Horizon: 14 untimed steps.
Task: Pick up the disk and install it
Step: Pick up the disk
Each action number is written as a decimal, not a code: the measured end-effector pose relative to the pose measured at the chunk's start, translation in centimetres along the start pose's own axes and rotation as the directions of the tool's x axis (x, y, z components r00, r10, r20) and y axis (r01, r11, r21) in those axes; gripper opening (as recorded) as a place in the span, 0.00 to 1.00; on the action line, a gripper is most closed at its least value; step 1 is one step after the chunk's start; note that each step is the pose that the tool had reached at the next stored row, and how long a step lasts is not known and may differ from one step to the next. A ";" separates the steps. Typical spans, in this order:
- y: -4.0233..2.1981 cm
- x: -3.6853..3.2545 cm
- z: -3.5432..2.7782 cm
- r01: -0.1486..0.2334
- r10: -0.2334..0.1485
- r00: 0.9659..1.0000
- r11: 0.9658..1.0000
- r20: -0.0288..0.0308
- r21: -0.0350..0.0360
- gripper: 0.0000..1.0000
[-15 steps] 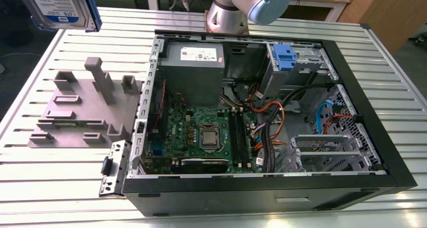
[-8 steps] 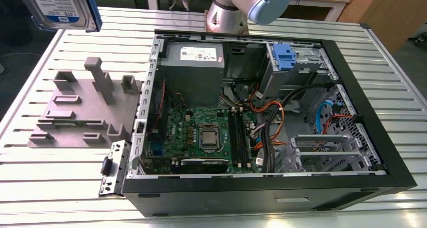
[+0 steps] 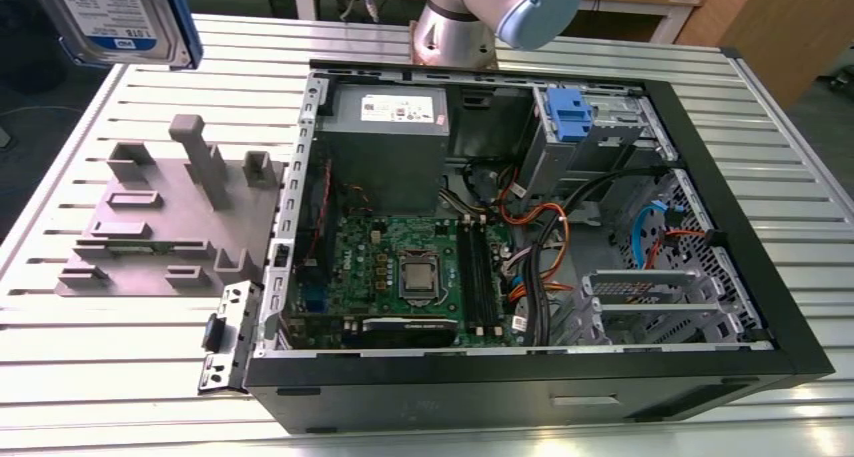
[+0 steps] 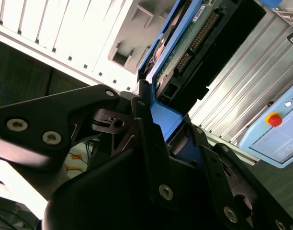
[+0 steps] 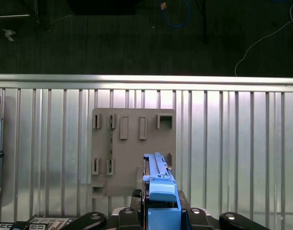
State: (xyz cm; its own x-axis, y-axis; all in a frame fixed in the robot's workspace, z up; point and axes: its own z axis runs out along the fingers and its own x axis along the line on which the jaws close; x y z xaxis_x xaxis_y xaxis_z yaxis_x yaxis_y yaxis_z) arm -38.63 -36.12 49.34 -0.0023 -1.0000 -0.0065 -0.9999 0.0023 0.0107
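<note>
The gripper (image 4: 168,125) is clenched on the blue side rails of the disk (image 3: 118,17), above the table's (image 3: 54,377) edge; the disk is likely rigid and weighty, and its exposed circuit board looks fragile.

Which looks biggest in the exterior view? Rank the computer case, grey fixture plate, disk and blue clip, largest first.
1. computer case
2. grey fixture plate
3. disk, cut off by the picture's edge and seemingly held nearer the camera, so its rank is unsure
4. blue clip
</note>
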 end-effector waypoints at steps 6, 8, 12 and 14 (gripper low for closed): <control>0.00 0.54 -0.01 0.000 0.000 1.000 1.000 -0.006 0.000 0.36; 0.00 0.60 0.00 0.000 0.000 1.000 1.000 -0.010 0.000 0.36; 0.00 0.61 0.00 0.000 0.000 1.000 1.000 -0.011 0.000 0.36; 0.00 0.61 0.00 0.000 0.000 1.000 1.000 -0.011 0.000 0.36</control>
State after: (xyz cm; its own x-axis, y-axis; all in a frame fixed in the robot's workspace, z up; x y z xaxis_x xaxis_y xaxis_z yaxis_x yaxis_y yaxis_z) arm -38.63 -36.73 49.33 -0.0023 -1.0000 0.0046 -0.9999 0.0024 0.0107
